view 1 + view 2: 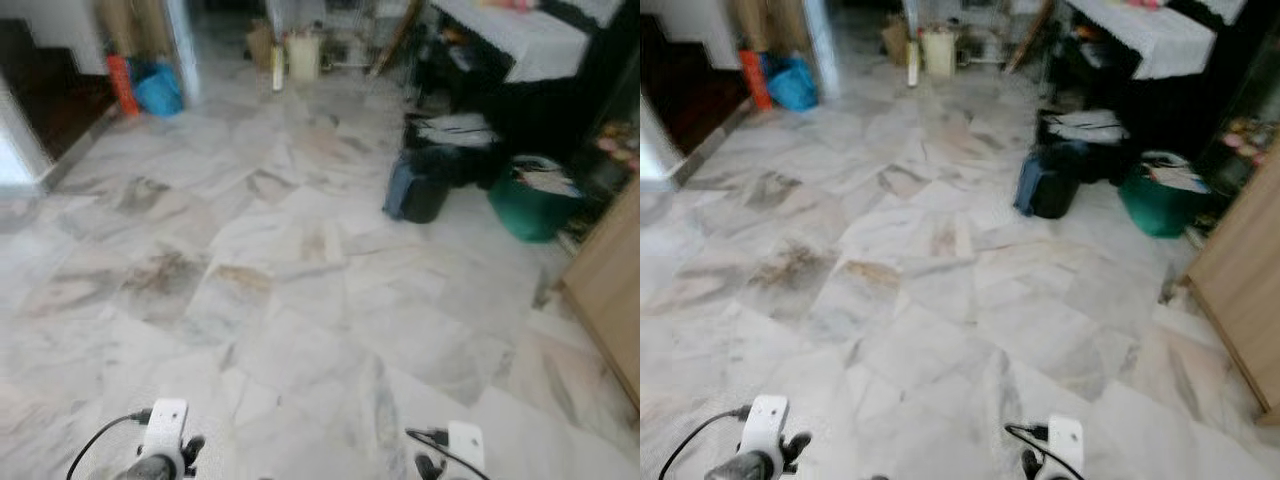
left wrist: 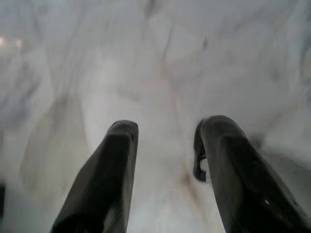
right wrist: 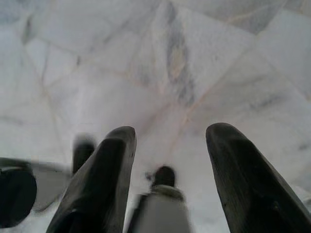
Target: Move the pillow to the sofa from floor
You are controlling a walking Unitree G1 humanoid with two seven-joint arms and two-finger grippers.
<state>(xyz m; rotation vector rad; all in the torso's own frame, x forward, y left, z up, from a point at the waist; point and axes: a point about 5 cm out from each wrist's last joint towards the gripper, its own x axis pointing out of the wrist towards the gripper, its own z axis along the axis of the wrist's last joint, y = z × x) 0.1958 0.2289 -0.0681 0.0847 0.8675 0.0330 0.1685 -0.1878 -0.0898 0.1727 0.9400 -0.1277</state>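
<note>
Beyond blurred marble floor (image 1: 300, 300), dim clutter (image 1: 440, 170).

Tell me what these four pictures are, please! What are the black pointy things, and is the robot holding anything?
A walking robot took all four pictures at the same moment. The two wide pictures come from the two eyes on its head, looking down at a marble floor. They are a bit blurry. Ahead to the right lie a dark bag and a green tub; far off on the left is a blue bag, and a wooden cabinet stands at the right edge.

The other two pictures come from cameras on its wrists. The black pointy things are its fingers, two on each arm. The left end effector and the right end effector both have their fingers spread apart with only floor between them, so the robot holds nothing. I cannot make out a pillow or sofa here.
</note>
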